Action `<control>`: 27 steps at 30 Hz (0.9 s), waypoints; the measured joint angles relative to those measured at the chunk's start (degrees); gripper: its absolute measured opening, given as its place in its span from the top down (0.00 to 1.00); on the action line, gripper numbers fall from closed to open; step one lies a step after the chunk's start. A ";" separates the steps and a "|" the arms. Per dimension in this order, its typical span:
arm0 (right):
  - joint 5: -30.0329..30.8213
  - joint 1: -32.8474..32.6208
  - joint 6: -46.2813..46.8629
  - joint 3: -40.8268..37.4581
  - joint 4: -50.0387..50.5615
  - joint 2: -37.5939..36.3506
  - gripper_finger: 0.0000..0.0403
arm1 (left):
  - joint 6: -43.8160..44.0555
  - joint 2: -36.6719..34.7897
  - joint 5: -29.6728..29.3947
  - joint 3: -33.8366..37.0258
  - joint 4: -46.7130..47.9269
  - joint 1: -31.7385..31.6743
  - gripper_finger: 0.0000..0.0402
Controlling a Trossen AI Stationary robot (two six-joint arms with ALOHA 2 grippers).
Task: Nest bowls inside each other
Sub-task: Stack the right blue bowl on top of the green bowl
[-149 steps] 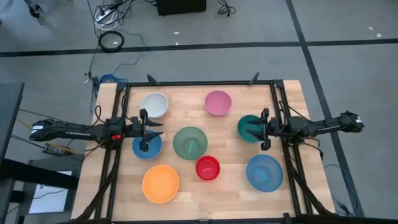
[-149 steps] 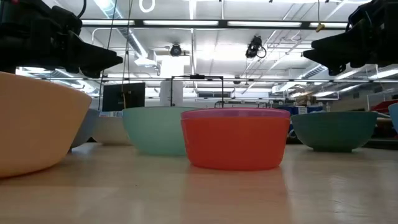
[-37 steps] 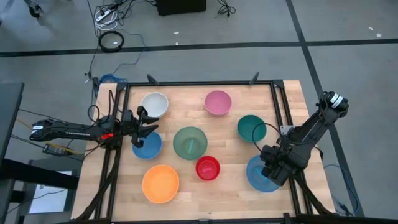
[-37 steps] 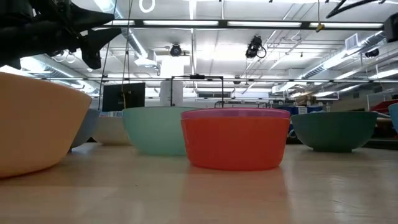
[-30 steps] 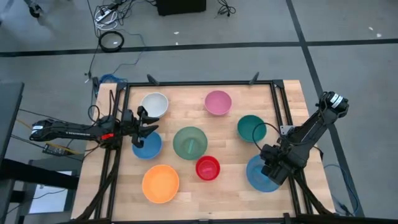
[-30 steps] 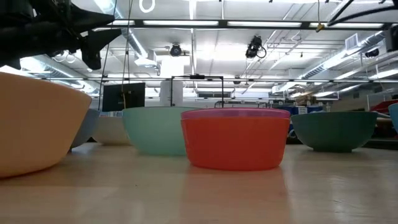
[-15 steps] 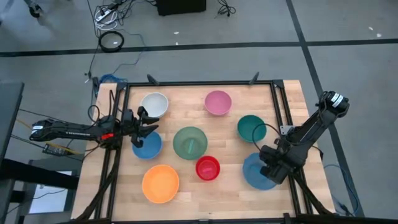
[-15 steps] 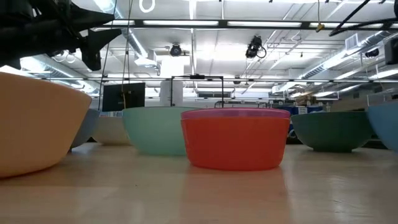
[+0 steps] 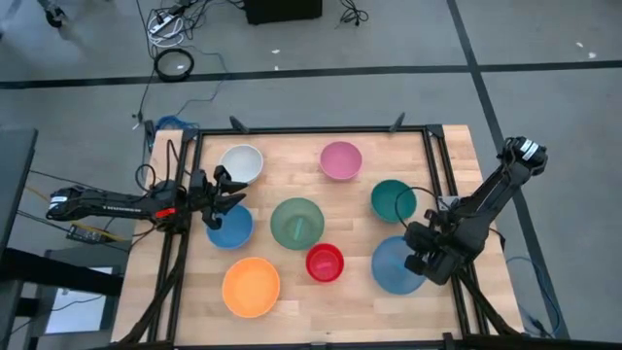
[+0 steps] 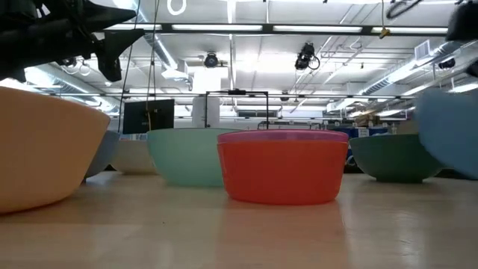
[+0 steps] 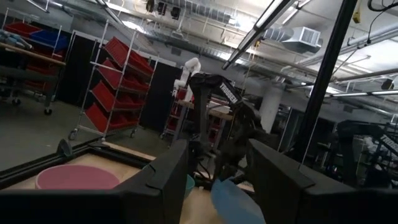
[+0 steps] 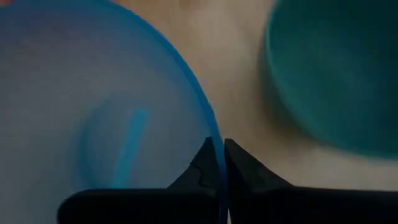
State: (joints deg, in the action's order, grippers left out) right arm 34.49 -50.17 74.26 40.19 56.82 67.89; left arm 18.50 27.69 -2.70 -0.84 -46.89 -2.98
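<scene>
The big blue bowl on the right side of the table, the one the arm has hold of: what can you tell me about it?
The large blue bowl is round, plain, smooth plastic by its look, light blue with a brighter blue rim, empty and mouth up. The right gripper pinches its rim, one finger inside and one outside. It sits near the table's front right, beside the red bowl and in front of the teal bowl, touching neither. In the low view its base seems clear of the wood.

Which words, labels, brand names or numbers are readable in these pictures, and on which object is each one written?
Left arm: white lettering along the forearm, too small to read.
Right arm: a white label seen in the left wrist view, too blurred to read.
Bowls, such as the red bowl: no text.
Table: no text.
</scene>
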 joint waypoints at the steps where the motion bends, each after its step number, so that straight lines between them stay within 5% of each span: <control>1: 1.79 0.70 -1.09 1.31 -0.32 -0.43 1.00 | 0.00 0.01 -0.02 0.00 0.00 0.00 0.57; 8: 7.66 13.82 -24.16 11.19 -18.56 -0.74 1.00 | -0.32 -0.01 -3.62 0.00 -0.77 0.02 0.57; 14: -2.20 30.46 -41.59 13.99 -44.11 3.08 1.00 | -2.01 -0.01 -7.06 0.00 -4.34 0.00 0.57; 18: -9.32 37.90 -45.65 14.13 -53.35 8.44 1.00 | -1.85 -0.01 -9.97 0.00 -4.52 0.00 0.57; 27: -14.52 45.59 -45.45 14.13 -63.80 20.38 1.00 | -1.55 -0.01 -12.64 0.00 -4.52 0.00 0.57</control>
State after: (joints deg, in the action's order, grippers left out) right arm 19.97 -4.58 28.81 54.33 -6.98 88.27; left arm 16.95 27.68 -15.34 -0.84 -51.42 -2.98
